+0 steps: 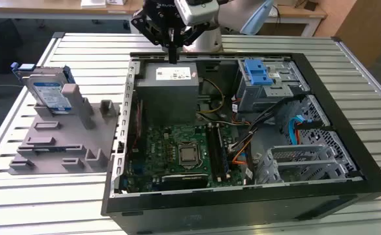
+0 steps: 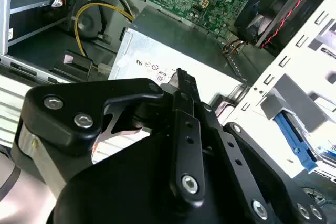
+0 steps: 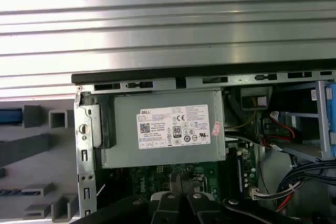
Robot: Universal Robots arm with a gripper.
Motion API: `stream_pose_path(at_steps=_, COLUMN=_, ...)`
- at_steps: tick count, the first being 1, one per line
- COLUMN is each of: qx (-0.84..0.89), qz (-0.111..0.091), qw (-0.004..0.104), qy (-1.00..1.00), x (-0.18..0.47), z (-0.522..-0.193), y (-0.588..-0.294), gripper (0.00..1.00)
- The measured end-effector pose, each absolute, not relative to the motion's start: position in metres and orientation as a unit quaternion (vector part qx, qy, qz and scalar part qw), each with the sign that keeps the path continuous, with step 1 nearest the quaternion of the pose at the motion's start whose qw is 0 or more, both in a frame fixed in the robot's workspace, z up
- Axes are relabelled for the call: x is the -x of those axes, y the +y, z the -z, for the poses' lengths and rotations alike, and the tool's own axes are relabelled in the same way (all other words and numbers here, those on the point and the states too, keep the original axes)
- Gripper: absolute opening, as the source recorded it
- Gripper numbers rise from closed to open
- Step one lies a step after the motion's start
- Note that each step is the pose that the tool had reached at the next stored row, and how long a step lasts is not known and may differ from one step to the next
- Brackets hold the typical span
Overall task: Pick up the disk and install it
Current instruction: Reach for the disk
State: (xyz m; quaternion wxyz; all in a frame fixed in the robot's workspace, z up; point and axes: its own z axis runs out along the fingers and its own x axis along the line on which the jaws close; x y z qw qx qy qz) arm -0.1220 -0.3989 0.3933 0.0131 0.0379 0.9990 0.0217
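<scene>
Exterior view gives us the disk (image 1: 49, 92) standing on edge in a slot of the grey holder (image 1: 56, 144), at the exterior view's left. It is outside the open computer case (image 1: 242, 208), with its blue-and-white label towards the camera and blue rails along its sides. Nothing touches it but the holder. The holder rests on the slatted metal table (image 1: 79, 44), just beside the case wall. Well apart from the disk, we see the gripper (image 1: 172, 59) hanging over the far edge of the case, above the grey power-supply box (image 1: 170, 90). Its black fingers are clenched together into one narrow bar, and nothing is between them. In both wrist views we find the same box with its white sticker below the gripper (image 2: 179, 73) (image 3: 182, 177), its fingertips pressed together over the box (image 2: 173, 56) (image 3: 168, 145). Inside the case, we see the green motherboard (image 1: 177, 152) next to the power supply. At the exterior view's right, a blue latch piece (image 1: 257, 73) sits on top of the grey metal drive bay (image 1: 278, 88).
</scene>
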Motion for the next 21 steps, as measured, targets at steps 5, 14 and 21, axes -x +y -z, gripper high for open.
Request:
stream_pose_path(at_steps=5, qx=-0.038, qz=-0.022, qw=0.013, qy=0.999, x=0.1221, z=-0.3933, y=-0.3989, gripper=0.11)
stream_pose_path(at_steps=14, qx=-0.038, qz=-0.022, qw=0.013, qy=0.999, x=0.1257, z=-0.3921, y=-0.3989, gripper=0.11)
stream_pose_path(at_steps=21, qx=-0.038, qz=-0.022, qw=0.012, qy=0.999, x=0.1284, z=-0.3911, y=-0.3989, gripper=0.11)
